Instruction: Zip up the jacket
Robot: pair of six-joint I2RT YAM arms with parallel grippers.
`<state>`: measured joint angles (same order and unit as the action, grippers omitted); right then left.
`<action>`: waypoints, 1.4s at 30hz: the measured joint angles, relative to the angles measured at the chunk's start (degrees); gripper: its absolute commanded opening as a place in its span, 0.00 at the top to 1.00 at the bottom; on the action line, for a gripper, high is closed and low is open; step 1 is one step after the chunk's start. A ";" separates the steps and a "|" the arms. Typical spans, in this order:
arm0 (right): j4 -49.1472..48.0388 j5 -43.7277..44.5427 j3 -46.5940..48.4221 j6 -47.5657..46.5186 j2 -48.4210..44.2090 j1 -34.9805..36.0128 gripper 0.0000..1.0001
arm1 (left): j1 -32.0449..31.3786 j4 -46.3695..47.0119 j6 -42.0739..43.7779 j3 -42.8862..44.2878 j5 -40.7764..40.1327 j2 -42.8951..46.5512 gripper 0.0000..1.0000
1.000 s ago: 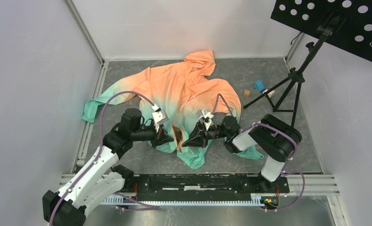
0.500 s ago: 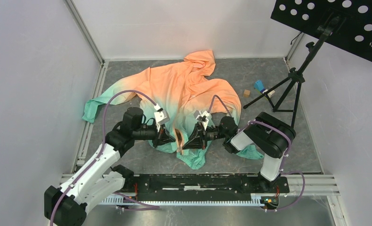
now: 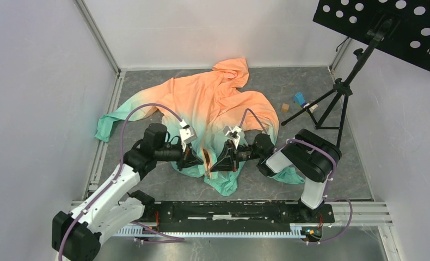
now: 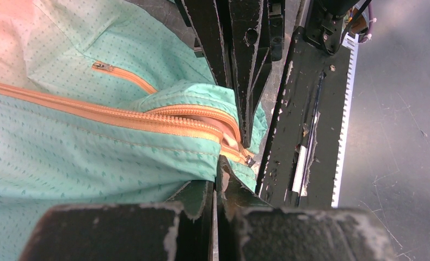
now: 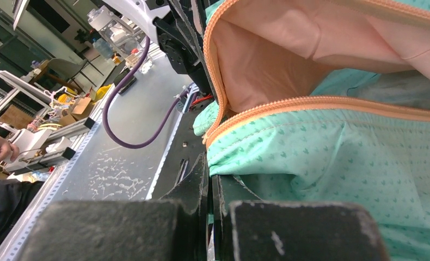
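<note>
On the table's middle, the jacket [image 3: 213, 106] lies spread, hood far, mint hem near, long axis running near-to-far. Left gripper [image 3: 197, 159] pinches the hem edge by the front zipper [image 4: 120, 115]. Right gripper [image 3: 217, 163] pinches the opposite edge. Fabric looks thin, limp, probably slippery; best held at the stiffer zipper tape.

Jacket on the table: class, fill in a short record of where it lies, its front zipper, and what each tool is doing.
jacket: spread on the grey table, hood far, mint hem near the arms
front zipper: open at the hem, sides parted
left tool: shut on the jacket hem
right tool: shut on the jacket hem, facing the left tool
</note>
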<state>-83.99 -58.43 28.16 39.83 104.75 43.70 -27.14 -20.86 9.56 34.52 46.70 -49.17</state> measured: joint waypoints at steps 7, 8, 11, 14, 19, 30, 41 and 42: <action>-0.02 0.22 0.00 0.50 0.00 -0.42 1.00 | 0.00 0.02 0.00 0.00 0.02 -0.24 0.98; -0.02 0.24 0.00 0.63 0.00 -0.52 1.00 | 0.00 0.02 0.00 0.00 0.02 -0.31 0.98; -0.02 0.28 0.00 0.79 -0.04 -0.70 1.00 | 0.00 0.02 0.00 0.00 0.00 -0.37 0.98; -0.02 0.48 0.00 1.03 -0.11 -0.70 1.00 | 0.00 0.02 0.00 0.00 0.00 -0.52 0.98; -0.02 0.55 0.00 1.51 -0.24 -0.70 1.00 | 0.00 0.02 0.00 0.00 0.02 -0.81 0.98; -0.09 0.61 0.70 2.49 -1.90 -0.02 1.00 | 0.00 0.02 0.00 0.00 0.00 -1.20 0.98; -0.13 1.22 0.81 2.58 -1.90 0.15 1.00 | 0.00 0.02 -0.02 0.00 0.04 -1.20 0.98; -0.13 1.51 0.81 2.58 -1.90 0.13 1.00 | 0.00 0.02 0.00 0.00 0.07 -1.20 0.98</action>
<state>-84.12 -56.93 28.97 42.41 102.85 43.83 -27.14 -20.84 9.56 34.52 46.76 -50.37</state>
